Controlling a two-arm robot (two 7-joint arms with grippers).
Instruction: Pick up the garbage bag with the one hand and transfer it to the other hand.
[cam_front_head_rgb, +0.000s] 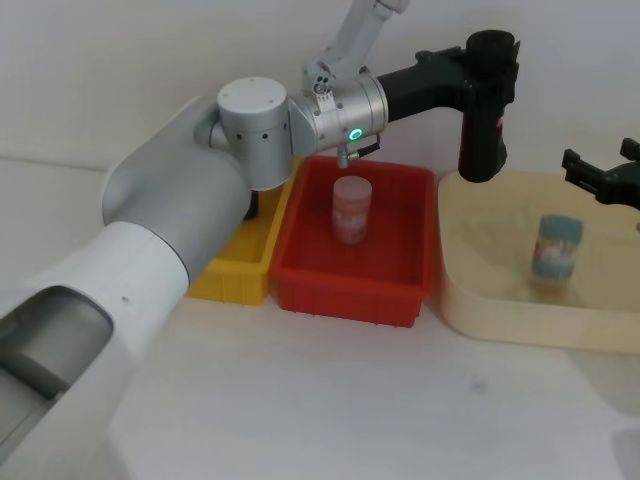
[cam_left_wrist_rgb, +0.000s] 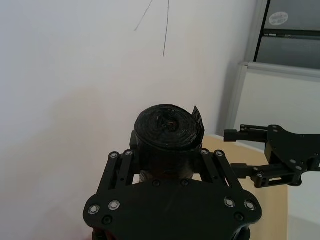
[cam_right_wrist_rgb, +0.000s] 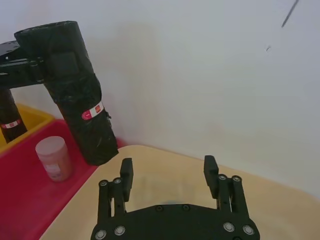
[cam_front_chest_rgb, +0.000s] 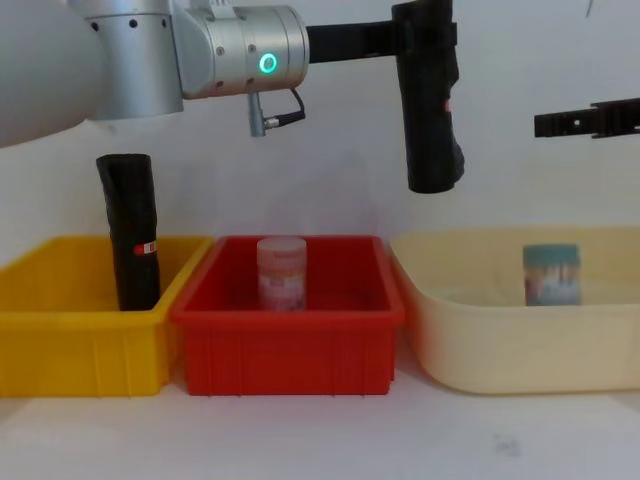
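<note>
Over the left rim of the cream tub (cam_front_head_rgb: 470, 290), next to the red bin (cam_front_head_rgb: 300, 270), the garbage bag (cam_front_head_rgb: 485, 110) hangs upright in mid-air. The left pincer (cam_front_chest_rgb: 425, 38) pinches its upper end, leaving the lower body free. The right pincer (cam_right_wrist_rgb: 168, 175) hovers alongside with its fingers spread wide, apparently ready to receive.

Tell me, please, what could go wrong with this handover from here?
1. The left gripper clamps the bag near its top, so the long free end may swing or slip when touched.
2. The right gripper is open and apart from the bag; closing off-centre could knock it loose.
3. The bag hangs over where the red bin meets the tub; a drop may land in either.
</note>
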